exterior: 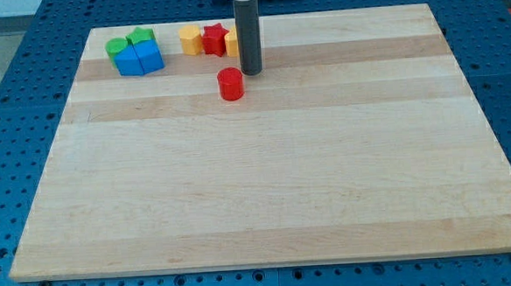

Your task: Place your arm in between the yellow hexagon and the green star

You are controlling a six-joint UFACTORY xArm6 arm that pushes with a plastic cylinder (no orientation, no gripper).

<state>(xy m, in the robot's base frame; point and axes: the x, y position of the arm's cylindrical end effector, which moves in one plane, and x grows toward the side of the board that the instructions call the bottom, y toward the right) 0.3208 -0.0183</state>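
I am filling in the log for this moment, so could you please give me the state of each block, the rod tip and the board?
my tip: down on the board, just right of the red cylinder.
red cylinder: upright, alone.
yellow hexagon: against the red star.
red star: between two yellow blocks.
yellow block: partly hidden behind the rod.
green star: behind the blue blocks.
green block: left of the blue blocks.
blue blocks: clustered together.
board: flat.

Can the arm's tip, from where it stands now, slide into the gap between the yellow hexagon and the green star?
Probably yes. My tip sits right of the red cylinder; skirting it below leaves open board up to the gap between the yellow hexagon and green star.
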